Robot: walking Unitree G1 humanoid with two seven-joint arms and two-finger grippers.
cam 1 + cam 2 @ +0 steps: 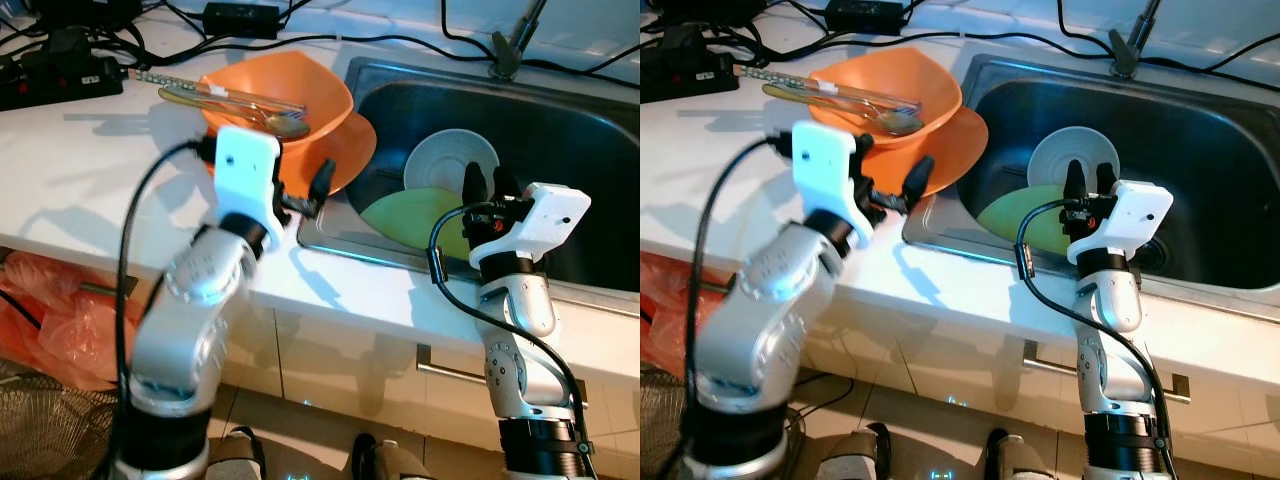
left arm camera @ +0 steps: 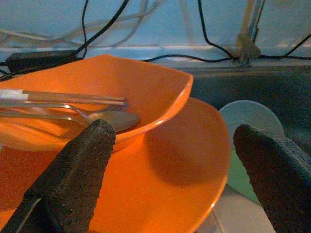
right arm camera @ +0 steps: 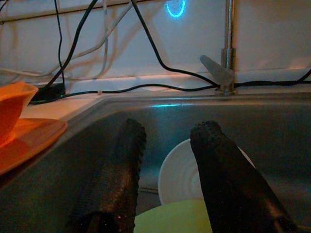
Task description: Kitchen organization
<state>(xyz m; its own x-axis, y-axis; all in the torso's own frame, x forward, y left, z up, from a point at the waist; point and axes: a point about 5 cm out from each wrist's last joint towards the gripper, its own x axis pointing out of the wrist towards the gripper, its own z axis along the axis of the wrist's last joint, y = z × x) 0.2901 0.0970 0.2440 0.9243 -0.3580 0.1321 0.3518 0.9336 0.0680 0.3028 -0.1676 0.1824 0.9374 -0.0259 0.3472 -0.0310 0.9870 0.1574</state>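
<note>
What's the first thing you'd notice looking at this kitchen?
The orange bowl with cutlery in it, sitting on an orange plate on the white counter by the sink. The left end effector is open at the plate's edge. In the sink lie a white dish and a green plate, with the open right end effector above them.

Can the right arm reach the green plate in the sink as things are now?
Probably yes. The right claw is open and hangs over the sink, just above the green plate. Nothing lies between them; the white plate leans behind it.
</note>
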